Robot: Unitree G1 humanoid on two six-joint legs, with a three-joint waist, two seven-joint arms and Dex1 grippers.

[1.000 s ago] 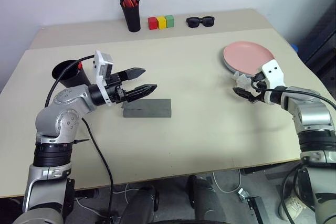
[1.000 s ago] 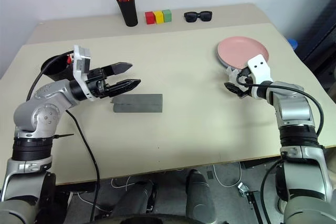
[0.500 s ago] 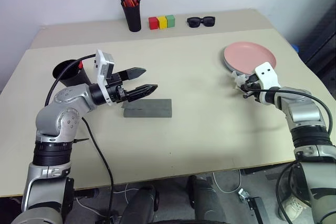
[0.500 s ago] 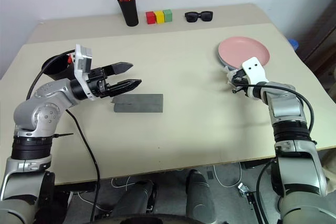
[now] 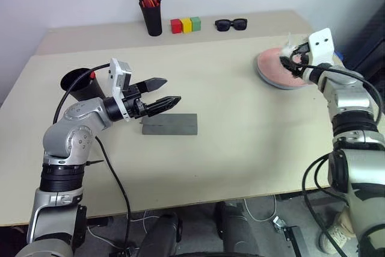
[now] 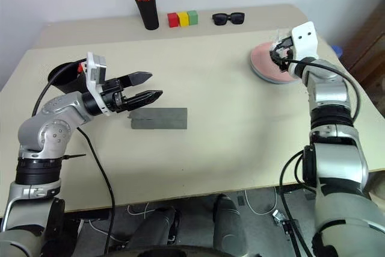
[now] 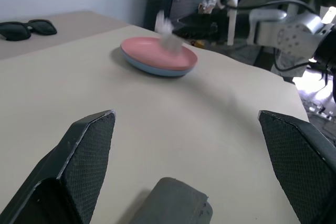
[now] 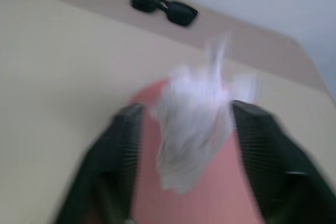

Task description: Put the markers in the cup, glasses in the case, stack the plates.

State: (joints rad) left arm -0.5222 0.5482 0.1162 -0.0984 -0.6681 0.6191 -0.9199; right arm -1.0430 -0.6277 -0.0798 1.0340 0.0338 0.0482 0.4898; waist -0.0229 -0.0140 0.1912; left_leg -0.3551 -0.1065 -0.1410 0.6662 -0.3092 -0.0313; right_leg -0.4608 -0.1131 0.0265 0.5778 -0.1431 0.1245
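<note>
The salmon pink plate (image 5: 274,69) lies on top of the light blue one (image 7: 152,69) at the table's right. My right gripper (image 8: 186,108) hovers just above them, fingers half open, with a blurred white crumpled wad (image 5: 289,44) loose between them. At the left stands the black cup (image 5: 73,82), and a red marker end (image 5: 91,75) pokes up at its rim. The grey case (image 5: 169,123) lies closed on the table. My left gripper (image 5: 172,89) hangs open just above the case's left end, holding nothing. The glasses are at the back edge.
Along the back edge stand a tall black pen pot (image 5: 151,21) with orange-tipped pens, three coloured blocks (image 5: 184,25) and black sunglasses (image 5: 230,24). The plates sit close to the table's right edge (image 5: 337,58).
My right gripper rose and moved forward from the plates' near side to above them, bringing the white wad along, and its fingers have drawn closer together. The left arm has not moved.
</note>
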